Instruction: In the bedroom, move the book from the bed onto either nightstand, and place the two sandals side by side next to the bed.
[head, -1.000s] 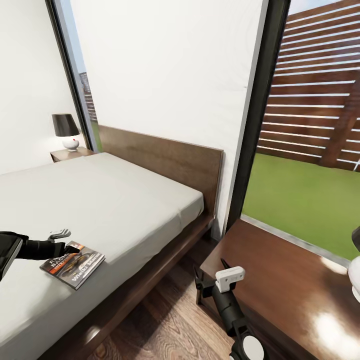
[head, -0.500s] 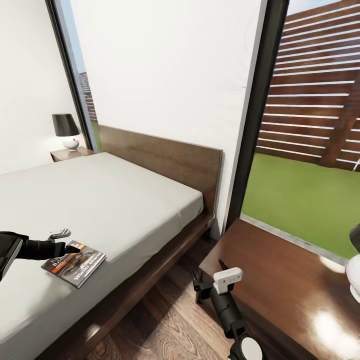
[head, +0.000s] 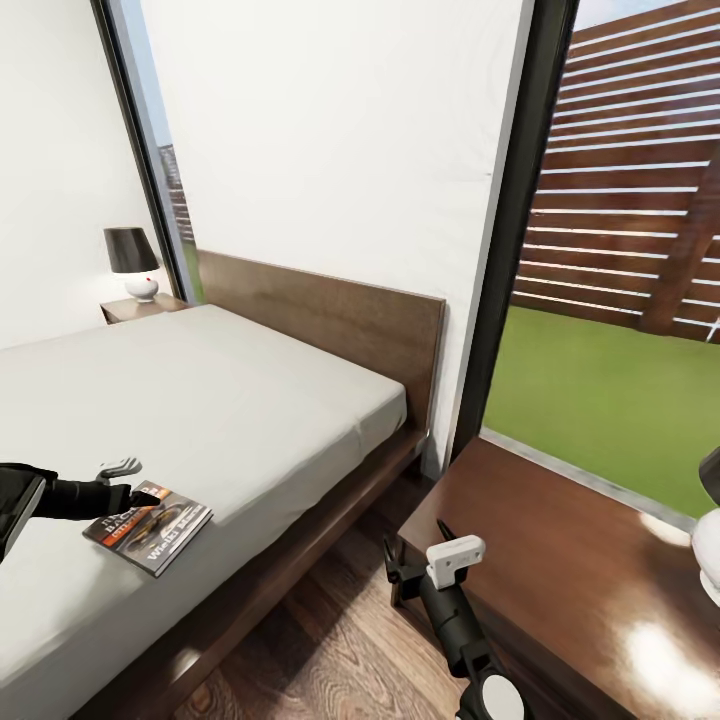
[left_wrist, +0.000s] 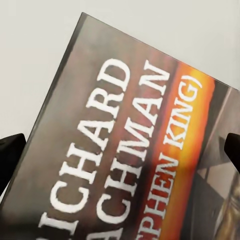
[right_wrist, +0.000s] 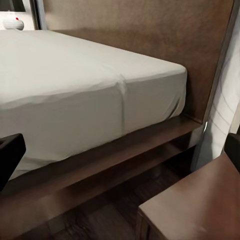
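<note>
The book (head: 150, 526), dark with an orange band and white lettering, lies flat on the bed (head: 210, 400) near the mattress's front edge. My left gripper (head: 134, 483) hovers low over the book's far left corner. In the left wrist view its fingertips stand wide apart at either side of the book (left_wrist: 125, 90) cover, so the left gripper (left_wrist: 120, 150) is open. My right gripper (head: 415, 555) is open and empty, low between the bed frame and the near nightstand (head: 560, 580). A second nightstand (head: 140, 308) stands beyond the bed. The sandals are out of view.
A white lamp base (head: 708, 545) stands on the near nightstand's right end, and a black-shaded lamp (head: 132, 262) on the far one. The dark headboard (head: 330, 320) backs onto the white wall. A tall window (head: 620, 300) runs behind the near nightstand. Wood floor (head: 340, 640) lies between bed and nightstand.
The right gripper has drifted slightly down and to the left. The left gripper and the book have stayed where they were.
</note>
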